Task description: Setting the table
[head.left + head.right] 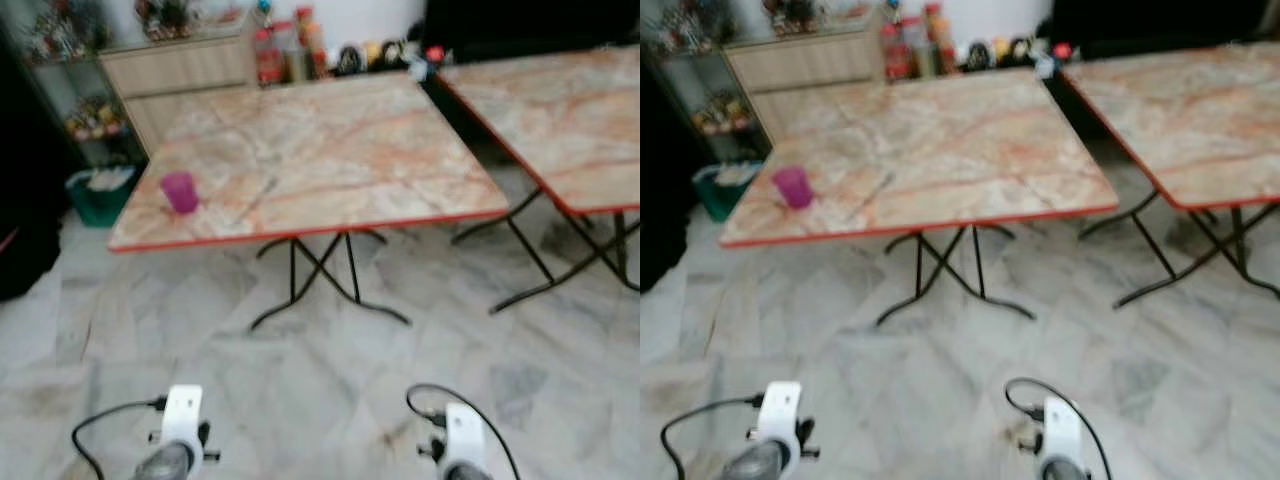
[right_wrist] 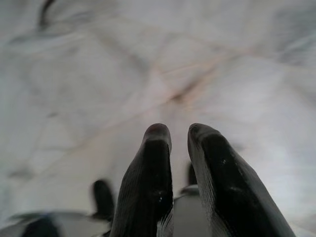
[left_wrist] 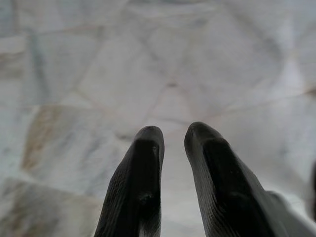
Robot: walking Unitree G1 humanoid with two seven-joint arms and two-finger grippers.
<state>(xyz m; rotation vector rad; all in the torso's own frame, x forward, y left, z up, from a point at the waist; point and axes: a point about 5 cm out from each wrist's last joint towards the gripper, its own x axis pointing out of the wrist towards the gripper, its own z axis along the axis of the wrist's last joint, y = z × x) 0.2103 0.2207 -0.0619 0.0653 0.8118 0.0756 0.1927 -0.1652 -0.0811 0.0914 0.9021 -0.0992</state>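
We see a folding desk (image 1: 330, 150) with a marble-look top and a red edge, standing on black crossed legs. A small purple cup (image 1: 180, 191) stands upright on it, near the front corner on our left side. A thin, long thing (image 1: 872, 192) lies on the top just to the right of the cup; it is too blurry to name. A second desk (image 1: 560, 110) of the same kind stands to the right, with a gap between the two.

Behind the first desk is a low wooden cabinet (image 1: 185, 62) with bottles and jars (image 1: 285, 50) beside it. Any labels are too blurry to read. A green basket (image 1: 100, 192) sits on the floor by the left corner.

The floor (image 1: 330, 390) is pale grey marble tile.

Our left gripper (image 3: 173, 136) and right gripper (image 2: 178, 133) both hang low over the floor, well away from the desk. The jaws of each are nearly together, with a slim gap and nothing between them.
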